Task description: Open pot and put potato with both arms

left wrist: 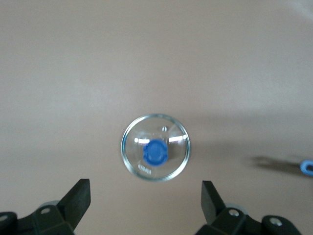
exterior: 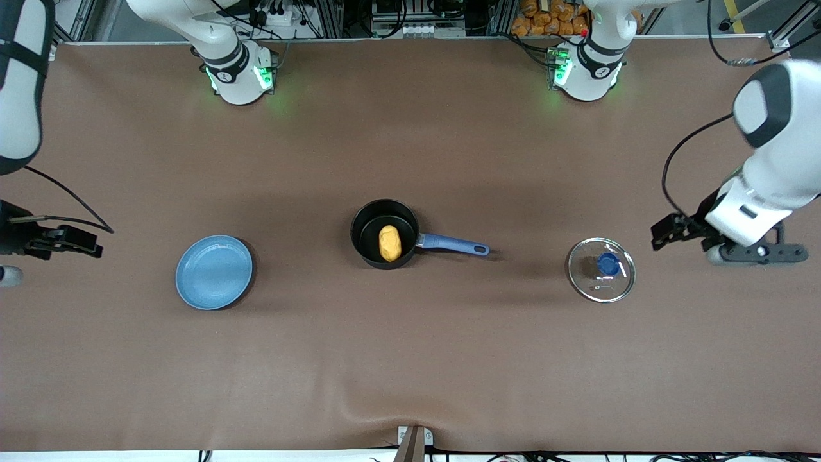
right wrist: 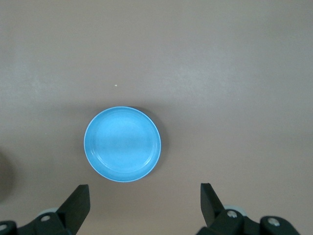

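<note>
The black pot (exterior: 367,226) stands open at the table's middle, its blue handle (exterior: 452,244) pointing toward the left arm's end. The yellow-orange potato (exterior: 389,243) lies inside it. The glass lid (exterior: 601,269) with its blue knob (exterior: 608,264) lies flat on the table toward the left arm's end. My left gripper (left wrist: 145,200) is open and empty, up in the air beside the lid (left wrist: 155,147); it also shows in the front view (exterior: 757,252). My right gripper (right wrist: 144,203) is open and empty, up in the air beside the plate.
A flat light-blue plate (exterior: 214,271) sits toward the right arm's end, about as near the front camera as the lid; it also shows in the right wrist view (right wrist: 122,144). The handle's tip shows in the left wrist view (left wrist: 306,167). Brown cloth covers the table.
</note>
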{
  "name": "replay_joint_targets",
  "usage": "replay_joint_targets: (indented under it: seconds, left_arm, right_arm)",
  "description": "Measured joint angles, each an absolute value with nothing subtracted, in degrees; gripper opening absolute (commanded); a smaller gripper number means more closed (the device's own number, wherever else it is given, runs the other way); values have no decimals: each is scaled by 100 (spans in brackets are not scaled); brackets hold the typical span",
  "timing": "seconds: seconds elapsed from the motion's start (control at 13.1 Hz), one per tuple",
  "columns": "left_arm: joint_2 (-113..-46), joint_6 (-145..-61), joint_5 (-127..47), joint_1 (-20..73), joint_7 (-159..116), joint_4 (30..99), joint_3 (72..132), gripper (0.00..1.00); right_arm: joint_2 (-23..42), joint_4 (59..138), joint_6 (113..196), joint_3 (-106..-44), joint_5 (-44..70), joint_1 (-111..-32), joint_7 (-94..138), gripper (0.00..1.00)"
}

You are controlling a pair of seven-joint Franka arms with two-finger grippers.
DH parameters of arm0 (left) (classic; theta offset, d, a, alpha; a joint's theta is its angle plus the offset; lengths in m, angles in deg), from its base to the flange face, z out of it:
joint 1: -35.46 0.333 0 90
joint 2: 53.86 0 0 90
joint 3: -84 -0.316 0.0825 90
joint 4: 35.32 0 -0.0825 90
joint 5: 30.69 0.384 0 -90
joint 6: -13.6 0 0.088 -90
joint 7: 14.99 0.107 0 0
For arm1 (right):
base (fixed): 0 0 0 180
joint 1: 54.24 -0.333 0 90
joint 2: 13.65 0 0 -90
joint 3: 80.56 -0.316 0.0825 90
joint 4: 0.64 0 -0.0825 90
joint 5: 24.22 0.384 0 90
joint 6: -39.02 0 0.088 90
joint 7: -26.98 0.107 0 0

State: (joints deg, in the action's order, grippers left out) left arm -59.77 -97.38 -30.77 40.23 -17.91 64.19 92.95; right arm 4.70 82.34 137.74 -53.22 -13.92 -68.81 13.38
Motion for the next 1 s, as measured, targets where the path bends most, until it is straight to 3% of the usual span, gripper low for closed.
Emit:
replay_joint_targets:
  seconds: [0.31,0.54,1.0]
  left_arm:
    - [-5578,-8398,-3085,4020,-2138,5822,9439,100]
    - [-5462,-7857,-3085,4018,-2324,5522,9480,100]
    - [-5393,-7808,-3085,4068,-2233,5298,9297,100]
  right_arm:
    - [422,7993,13546,-6533,-1591,-6004,1667,100]
    - [265,7946,13524,-7717,-2049,-5217,1977,100]
    - [163,7947,13487,-7984,-2122,-5087,2104,100]
